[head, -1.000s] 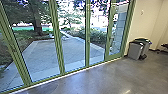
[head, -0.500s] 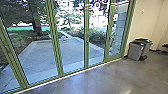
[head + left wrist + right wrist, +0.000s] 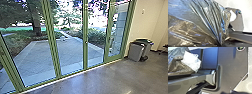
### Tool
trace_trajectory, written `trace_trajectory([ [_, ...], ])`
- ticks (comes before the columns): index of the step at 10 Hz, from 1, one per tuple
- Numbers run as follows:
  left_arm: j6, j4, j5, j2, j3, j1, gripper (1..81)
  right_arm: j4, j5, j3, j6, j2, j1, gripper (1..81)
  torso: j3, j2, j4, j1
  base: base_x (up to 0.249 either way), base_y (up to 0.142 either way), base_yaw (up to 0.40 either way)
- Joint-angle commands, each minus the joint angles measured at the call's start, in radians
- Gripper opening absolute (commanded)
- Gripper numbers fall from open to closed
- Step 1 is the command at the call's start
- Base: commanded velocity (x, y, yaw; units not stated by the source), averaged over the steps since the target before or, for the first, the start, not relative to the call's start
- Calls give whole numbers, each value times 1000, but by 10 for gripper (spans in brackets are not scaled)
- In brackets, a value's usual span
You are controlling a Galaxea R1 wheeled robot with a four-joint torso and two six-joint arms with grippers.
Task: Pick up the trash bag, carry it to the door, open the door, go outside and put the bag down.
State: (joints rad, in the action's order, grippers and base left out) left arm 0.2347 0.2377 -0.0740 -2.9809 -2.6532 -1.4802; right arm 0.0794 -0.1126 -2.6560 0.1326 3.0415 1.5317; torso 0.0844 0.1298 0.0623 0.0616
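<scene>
Robot has shifted slightly relative to the glass doors (image 3: 85, 53); grey bin (image 3: 136, 52) unmoved. Trash bag (image 3: 199, 21), pleated into converging folds, overlaps the robot's plate (image 3: 239, 22). Jaws, both arms: cannot tell.

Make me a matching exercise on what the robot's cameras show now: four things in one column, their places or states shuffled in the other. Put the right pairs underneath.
Things
1. Thin, shiny plastic trash bag
2. Grey box-shaped bin
3. Pale grey paved yard
4. Straight, narrow green frames

Places or states
A. Outdoors
B. Drawn into tight pleats
C. Indoors, standing on the smooth grey floor near the cream wall
D. Around the tall clear glass panes

Right pairs: 1-B, 2-C, 3-A, 4-D
</scene>
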Motion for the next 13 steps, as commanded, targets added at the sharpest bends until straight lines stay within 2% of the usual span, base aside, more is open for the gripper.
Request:
trace_trajectory([
  [1, 5, -6, -62, 3, 1, 47, 10, 23, -62, 13, -5, 22, -47, 811, 0, 0, 0, 0, 154, -66, 0],
  [13, 5, -8, -62, 5, 2, 47, 10, 26, -61, 4, -5, 26, -46, 811, 0, 0, 0, 0, 154, -66, 0],
])
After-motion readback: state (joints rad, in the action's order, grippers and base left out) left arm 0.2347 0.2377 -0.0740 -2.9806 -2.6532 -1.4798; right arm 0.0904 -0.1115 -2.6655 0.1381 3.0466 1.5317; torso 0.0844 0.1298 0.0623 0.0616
